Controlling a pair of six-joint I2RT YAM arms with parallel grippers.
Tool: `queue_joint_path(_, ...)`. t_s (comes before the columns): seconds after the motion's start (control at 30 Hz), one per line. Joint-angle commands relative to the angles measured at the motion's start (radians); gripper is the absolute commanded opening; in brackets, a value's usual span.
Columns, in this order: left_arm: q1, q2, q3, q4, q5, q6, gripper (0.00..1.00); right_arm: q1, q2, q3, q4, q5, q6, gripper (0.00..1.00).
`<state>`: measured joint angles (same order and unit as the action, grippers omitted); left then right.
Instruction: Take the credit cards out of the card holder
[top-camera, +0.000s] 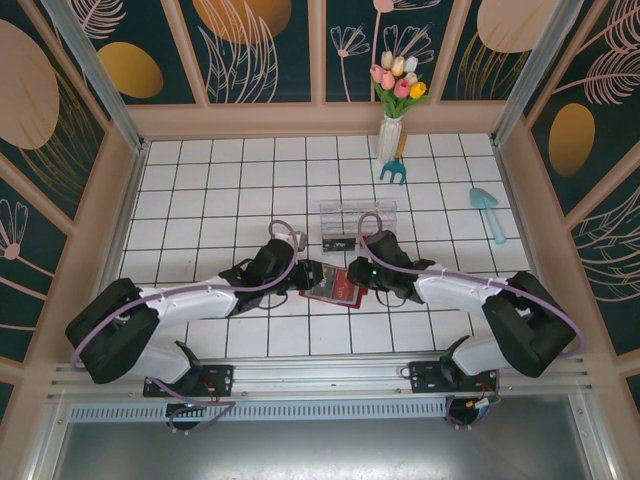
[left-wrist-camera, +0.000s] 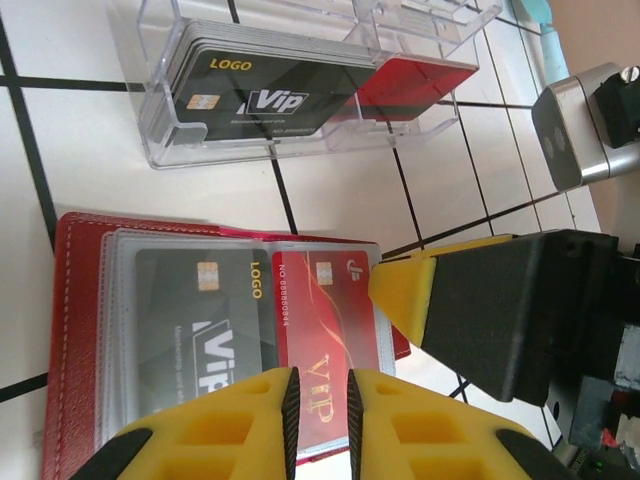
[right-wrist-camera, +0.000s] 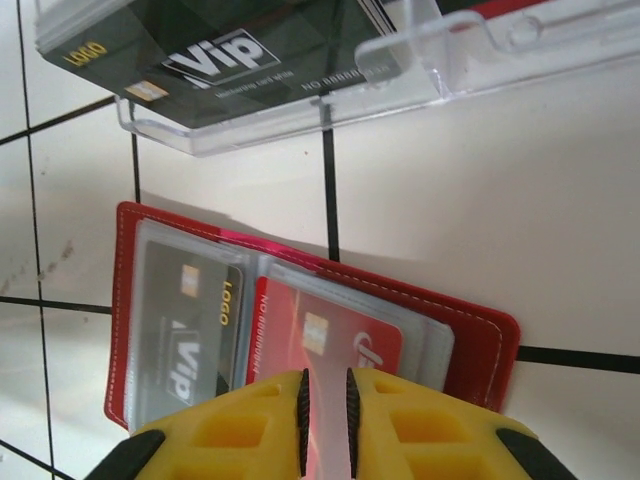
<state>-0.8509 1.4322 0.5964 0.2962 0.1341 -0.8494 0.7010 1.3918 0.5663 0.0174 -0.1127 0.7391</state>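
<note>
The card holder (top-camera: 330, 292) lies open on the tiles between both arms, dark red (left-wrist-camera: 78, 330) with clear sleeves (right-wrist-camera: 480, 345). Its left sleeve holds a black VIP card (left-wrist-camera: 190, 320) (right-wrist-camera: 185, 335). A red VIP card (left-wrist-camera: 320, 330) (right-wrist-camera: 290, 330) lies on the right side, seemingly partly out of its sleeve. My left gripper (top-camera: 311, 274) (left-wrist-camera: 318, 385) hovers over the red card's near end, jaws at a narrow slit with nothing between them. My right gripper (top-camera: 356, 272) (right-wrist-camera: 325, 385) is closing at the card's chip end, a pink blur filling its slit. Its fingertip (left-wrist-camera: 400, 295) touches the card's right edge.
A clear plastic box (top-camera: 357, 222) (left-wrist-camera: 300, 90) (right-wrist-camera: 300, 60) stands just beyond the holder, with black and red cards inside. Farther back are a vase of tulips (top-camera: 390, 130), a blue hand fork (top-camera: 393, 172) and a blue trowel (top-camera: 488, 212). Wooden walls ring the table.
</note>
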Motion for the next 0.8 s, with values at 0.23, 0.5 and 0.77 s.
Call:
queue_joint_path(0.23,-0.019,0.201,0.027,0.176,0.144,-0.066,0.23,-0.005,0.056,-0.028,-0.008,0.013,-0.017,0.15)
queue_joint_path(0.5,-0.034,0.265,0.06,0.171,0.15,-0.068,0.24,-0.003,0.084,-0.031,0.008,-0.002,-0.018,0.13)
queue_joint_path(0.77,-0.034,0.327,0.097,0.087,0.113,-0.065,0.23,-0.002,0.056,-0.029,-0.007,0.005,-0.023,0.13)
